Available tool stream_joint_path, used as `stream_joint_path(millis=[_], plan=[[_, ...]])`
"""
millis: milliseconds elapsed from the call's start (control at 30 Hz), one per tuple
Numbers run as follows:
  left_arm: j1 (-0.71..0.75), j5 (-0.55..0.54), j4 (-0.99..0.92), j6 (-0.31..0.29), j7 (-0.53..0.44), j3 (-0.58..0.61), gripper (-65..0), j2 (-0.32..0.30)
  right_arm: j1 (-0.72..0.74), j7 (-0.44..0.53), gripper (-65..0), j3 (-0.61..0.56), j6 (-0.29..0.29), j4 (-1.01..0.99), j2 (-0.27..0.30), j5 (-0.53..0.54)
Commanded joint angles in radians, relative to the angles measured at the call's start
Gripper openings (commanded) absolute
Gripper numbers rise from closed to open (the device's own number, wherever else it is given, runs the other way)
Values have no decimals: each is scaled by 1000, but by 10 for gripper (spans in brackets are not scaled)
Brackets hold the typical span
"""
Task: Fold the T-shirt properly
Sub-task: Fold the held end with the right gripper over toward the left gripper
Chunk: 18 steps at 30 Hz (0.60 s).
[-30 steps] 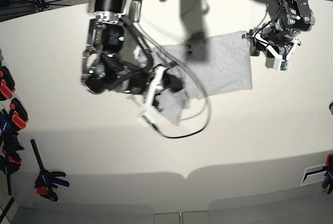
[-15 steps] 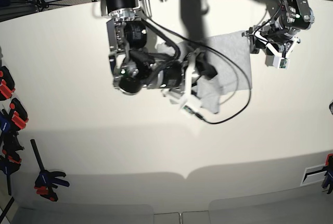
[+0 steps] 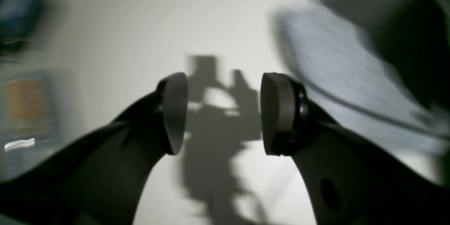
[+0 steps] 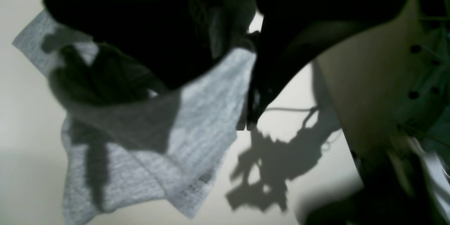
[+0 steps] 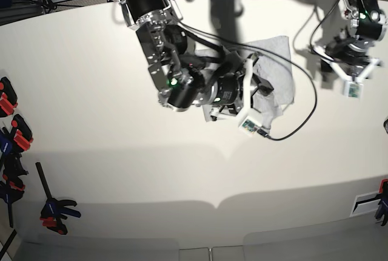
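1 t-shirt (image 5: pixel 282 67) on 1 table (image 5: pixel 91 121), right claw (image 4: pixel 246 112) pinching its cloth, left claw (image 3: pixel 218 112) part open, empty.

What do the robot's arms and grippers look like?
Both arms are black and silver metal. The right arm has small green lights and a looping black cable. Each wrist carries a small white camera box. The left gripper has dark curved fingers ending in flat, rounded grey pads.
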Motion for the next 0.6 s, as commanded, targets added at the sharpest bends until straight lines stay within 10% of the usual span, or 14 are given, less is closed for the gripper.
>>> stream_joint_path(millis=[0,167,567], plan=[[-1,70,39,32,-20,-6,-345,-11,25,47,-650,-11,-3,18,-13,22],[1,323,81,189,-43,-6,-345,-11,25,122,-650,-60,-4,16,-13,7],[48,323,81,198,-47,-6,-345,-11,22,214,-650,-92,-3,15,-13,7]])
